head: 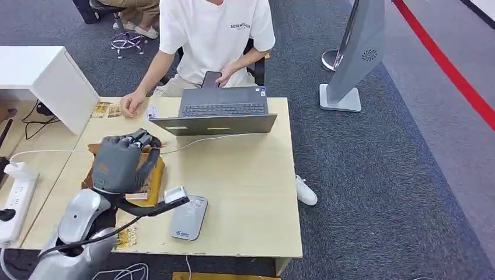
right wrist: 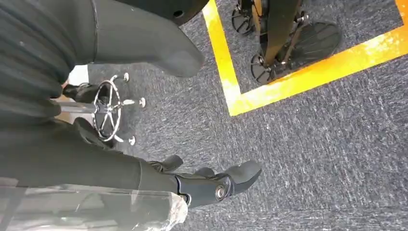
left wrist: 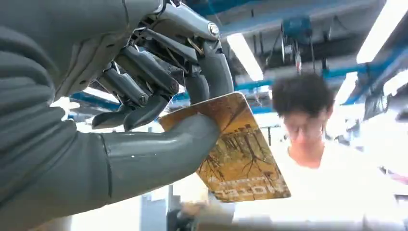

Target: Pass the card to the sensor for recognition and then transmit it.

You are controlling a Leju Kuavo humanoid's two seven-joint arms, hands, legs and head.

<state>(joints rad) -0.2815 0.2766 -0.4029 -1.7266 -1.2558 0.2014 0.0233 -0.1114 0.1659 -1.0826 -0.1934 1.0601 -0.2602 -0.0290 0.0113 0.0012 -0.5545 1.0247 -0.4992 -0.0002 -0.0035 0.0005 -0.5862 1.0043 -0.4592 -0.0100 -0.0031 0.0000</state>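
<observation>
My left hand hovers over the left part of the wooden table. It pinches a yellow-brown card with a tree picture between thumb and fingers. In the head view an edge of the card peeks out beside the hand. The grey card sensor lies flat on the table, close to the hand on its right and nearer the front edge. My right hand hangs over grey carpet, its fingers apart and holding nothing.
A person in a white T-shirt sits across the table behind an open laptop, one hand resting on the table beside another card. A white power strip lies at the left. A grey kiosk stand is on the right.
</observation>
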